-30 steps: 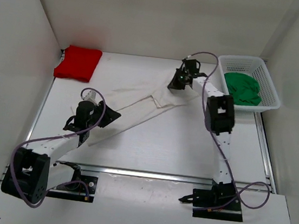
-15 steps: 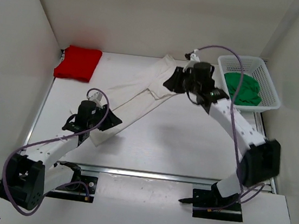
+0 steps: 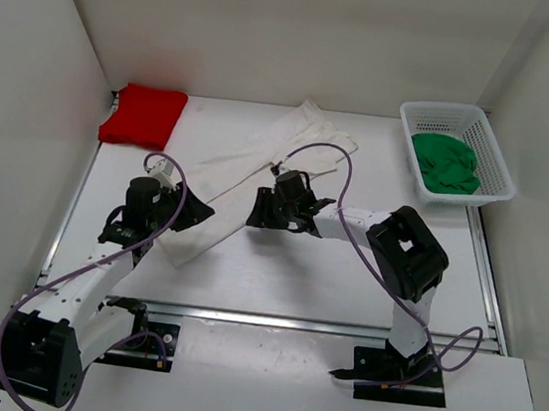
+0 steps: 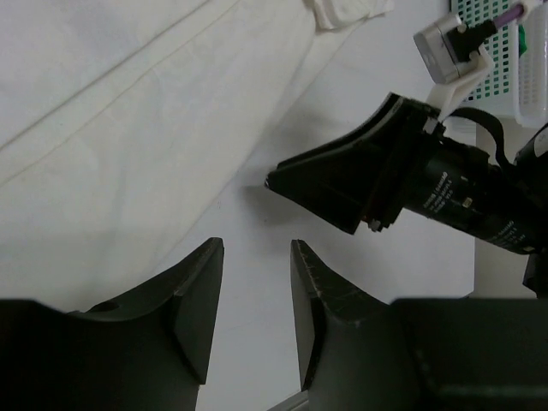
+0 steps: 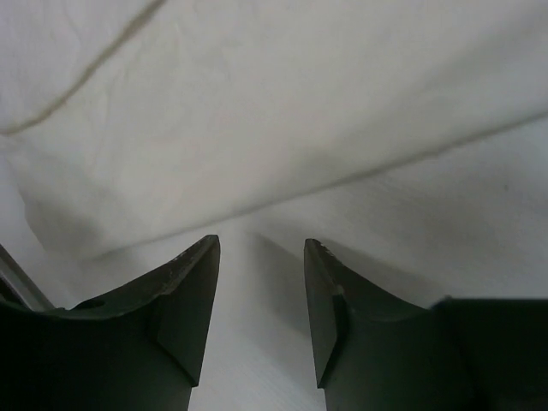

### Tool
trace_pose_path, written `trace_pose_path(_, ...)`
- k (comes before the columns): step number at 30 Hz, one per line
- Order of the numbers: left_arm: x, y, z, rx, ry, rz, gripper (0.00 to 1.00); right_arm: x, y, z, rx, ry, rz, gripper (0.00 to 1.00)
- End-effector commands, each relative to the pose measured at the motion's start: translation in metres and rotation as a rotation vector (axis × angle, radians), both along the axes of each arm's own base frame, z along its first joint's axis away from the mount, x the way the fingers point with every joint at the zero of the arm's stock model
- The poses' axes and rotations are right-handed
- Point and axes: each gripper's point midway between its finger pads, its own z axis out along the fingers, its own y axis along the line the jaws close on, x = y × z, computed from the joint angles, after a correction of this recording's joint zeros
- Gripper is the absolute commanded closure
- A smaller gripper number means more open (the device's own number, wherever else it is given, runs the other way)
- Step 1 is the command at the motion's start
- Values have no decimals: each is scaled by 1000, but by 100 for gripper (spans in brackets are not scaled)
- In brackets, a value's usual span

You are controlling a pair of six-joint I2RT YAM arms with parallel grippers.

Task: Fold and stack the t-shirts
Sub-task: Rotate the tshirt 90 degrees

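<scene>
The white t-shirt [image 3: 261, 149] lies in a long folded band, running diagonally from the near left to the back middle of the table. The red t-shirt [image 3: 143, 114] sits folded at the back left. The green t-shirt [image 3: 445, 162] is bunched in the basket. My left gripper [image 3: 198, 212] is open at the band's near end, with bare table between its fingers [image 4: 193, 291] and the white t-shirt [image 4: 128, 128] just ahead. My right gripper [image 3: 254, 210] is open beside the band's right edge. In its own view the right gripper [image 5: 261, 241] holds nothing, and the white t-shirt [image 5: 257, 103] lies in front.
A white mesh basket [image 3: 496, 158] stands at the back right. Walls close in the table on the left, back and right. In the left wrist view the right gripper [image 4: 342, 184] points toward my left one, close by.
My right gripper opened, let go of the white t-shirt and swung from the back near the basket to the middle. The shirt's far end now lies flat. My left arm shifted slightly left.
</scene>
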Motion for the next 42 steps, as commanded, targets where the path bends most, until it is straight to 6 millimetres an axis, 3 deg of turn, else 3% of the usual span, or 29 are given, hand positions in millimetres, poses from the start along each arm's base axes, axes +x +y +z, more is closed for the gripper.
trace_pose_path(1,-3,-3,8,0,-22,-29,52,21,14,-8,-9,-18,-83,57)
trace_pose_path(3,-2,-2,9,-1,-27,-24,52,17,26,-25,-17,23,-74,60)
trace_pose_path(7,1,-2,10,3,-29,-21,51,15,31,-45,-32,83,-63,78)
trace_pose_path(8,1,-3,10,4,-30,-25,51,13,23,-53,-47,104,-67,84)
trace_pose_path(9,0,-3,5,8,-20,-28,51,15,16,-50,-37,100,-79,97)
trace_pose_path(10,1,-2,7,6,-21,-20,51,16,9,-47,-35,100,-86,100)
trace_pose_path(12,-1,-8,5,9,-19,-39,51,15,-29,-35,-40,77,-121,100)
trace_pose_path(13,-1,-8,3,12,-14,-33,52,19,-37,-11,-11,29,-129,100)
trace_pose_path(14,-1,-11,1,21,-14,-44,51,14,-64,-20,-43,50,-138,100)
trace_pose_path(16,-5,-21,-5,31,0,-73,51,2,-118,-16,-75,87,-137,100)
trace_pose_path(17,-5,-24,-7,30,6,-72,51,-4,-130,-14,-83,99,-137,100)
trace_pose_path(18,-8,-30,-14,32,21,-91,51,-14,-158,-18,-112,119,-155,100)
trace_pose_path(21,-18,-48,-29,32,50,-146,51,-25,-196,-13,-143,117,-177,85)
trace_pose_path(23,-27,-60,-37,33,71,-180,51,-21,-220,-3,-158,93,-244,70)
trace_pose_path(26,-31,-61,-55,73,100,-177,51,9,-236,31,-140,-26,-330,66)
trace_pose_path(28,-30,-60,-59,86,104,-170,50,35,-236,53,-145,-103,-353,73)
trace_pose_path(30,-28,-57,-65,102,113,-157,49,58,-234,60,-143,-126,-370,79)
trace_pose_path(33,-15,-62,-65,114,92,-152,47,100,-231,52,-106,-159,-398,79)
trace_pose_path(37,1,-75,-76,131,122,-167,46,141,-236,41,-60,-165,-464,69)
trace_pose_path(42,6,-88,-83,111,141,-184,47,168,-231,29,13,-121,-446,70)
